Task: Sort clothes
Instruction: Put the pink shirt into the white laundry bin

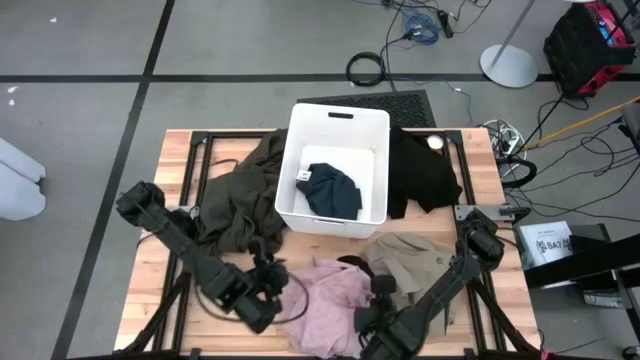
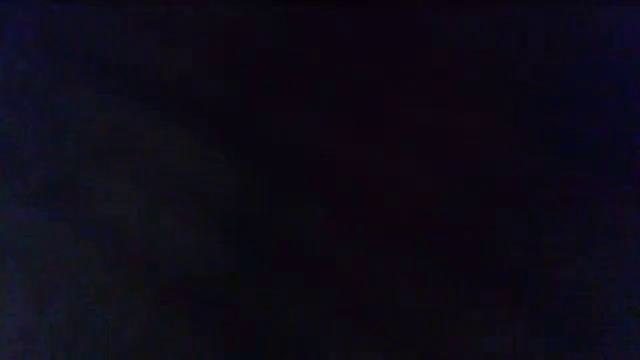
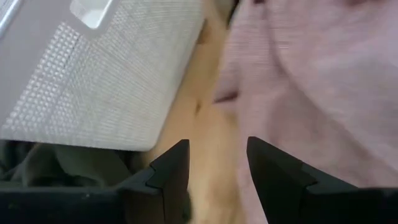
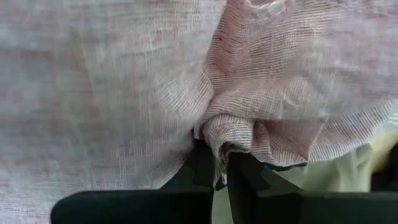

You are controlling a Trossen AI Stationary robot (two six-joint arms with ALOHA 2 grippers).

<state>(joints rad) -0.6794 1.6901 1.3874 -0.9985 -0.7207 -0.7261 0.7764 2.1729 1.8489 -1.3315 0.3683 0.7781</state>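
My right gripper (image 4: pixel 221 168) is clamped on a bunched fold of the pink garment (image 1: pixel 330 300), which lies just in front of the white bin (image 1: pixel 335 125). My left gripper (image 3: pixel 217 165), fingers apart and empty, hovers at the garment's left edge.

text: "SAT", partly legible | on: white rectangular box (image 1: pixel 548 243) on the floor just off the table's right edge | other readable text: none
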